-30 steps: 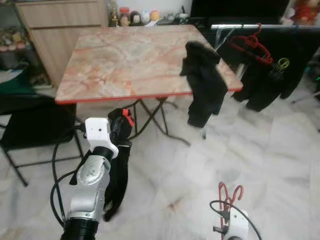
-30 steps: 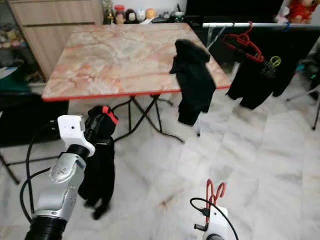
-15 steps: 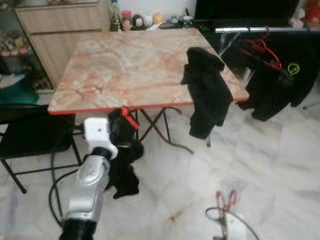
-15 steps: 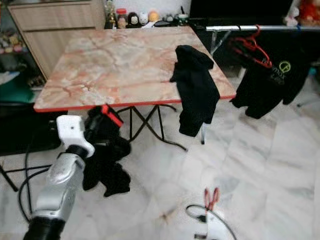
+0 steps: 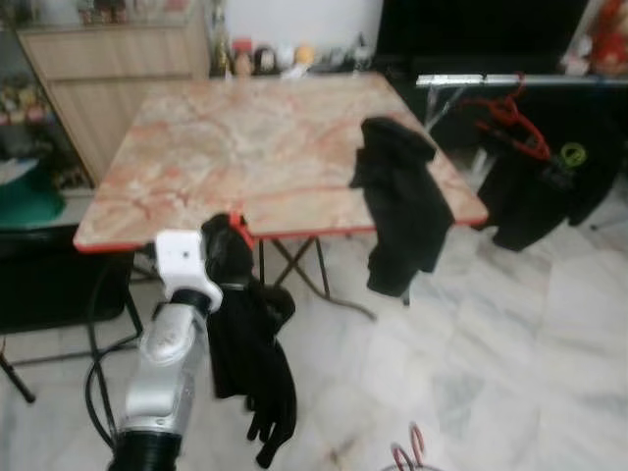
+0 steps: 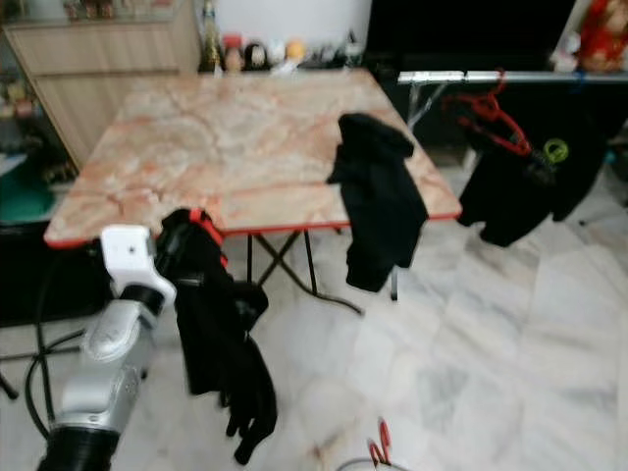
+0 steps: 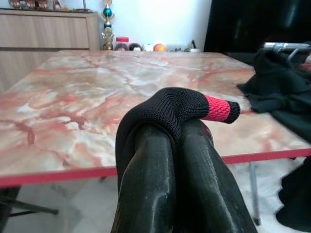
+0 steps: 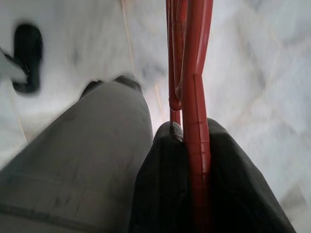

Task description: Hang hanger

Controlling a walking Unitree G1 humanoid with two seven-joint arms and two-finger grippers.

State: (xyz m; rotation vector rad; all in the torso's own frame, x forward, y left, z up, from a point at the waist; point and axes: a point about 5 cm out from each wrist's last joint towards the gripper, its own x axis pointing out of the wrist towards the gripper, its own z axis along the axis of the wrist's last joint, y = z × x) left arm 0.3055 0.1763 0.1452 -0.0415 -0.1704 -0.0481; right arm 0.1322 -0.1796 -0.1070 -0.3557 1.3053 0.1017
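Carry step: left pincer (image 7: pixel 187 145) clamps black garment (image 5: pixel 250 363), right pincer (image 8: pixel 187 160) grips red hanger (image 8: pixel 194 97); next, reach rail (image 5: pixel 510 80) at 1 o'clock.

The left gripper (image 7: pixel 187 145) is closed on a black garment (image 6: pixel 216 334), its jaws clamping the cloth. The red hanger (image 8: pixel 192 97) runs off the top edge of the right wrist view, its hook out of sight; in the head views only its tip (image 5: pixel 407 453) pokes above the bottom edge. The small jars (image 5: pixel 260 59) beyond the far edge of the table (image 5: pixel 265 147) are too blurred to identify.
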